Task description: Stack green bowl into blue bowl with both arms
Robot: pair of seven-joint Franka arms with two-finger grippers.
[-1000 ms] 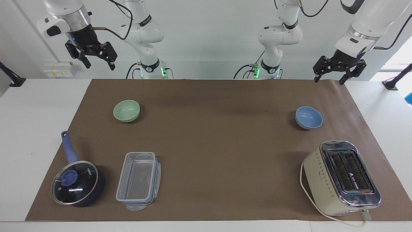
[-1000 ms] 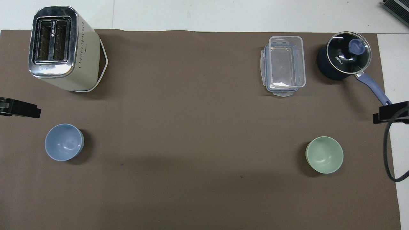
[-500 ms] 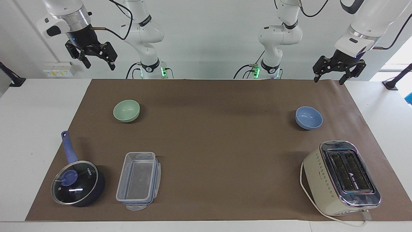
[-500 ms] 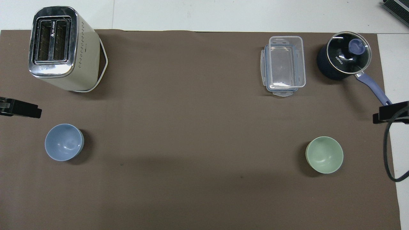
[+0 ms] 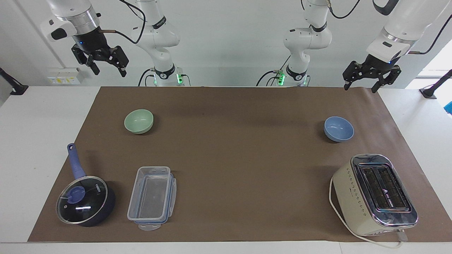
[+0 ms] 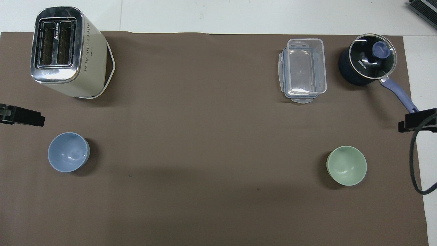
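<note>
On mat, green bowl (image 5: pixel 138 121) and blue bowl (image 5: pixel 339 128) unmoved, well apart; right gripper (image 5: pixel 100 61) stays still, left gripper (image 5: pixel 370 75) likewise, both spread wide, empty; stacking unstarted.

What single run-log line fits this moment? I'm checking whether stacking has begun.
stage: not started | green bowl: on mat, free | blue bowl: on mat, empty | left gripper: open, raised | right gripper: open, raised

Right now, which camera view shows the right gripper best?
The facing view: the right gripper shows whole there, open, empty, raised at the right arm's end of the table. The overhead view shows only a black tip of it at the picture's edge.
</note>
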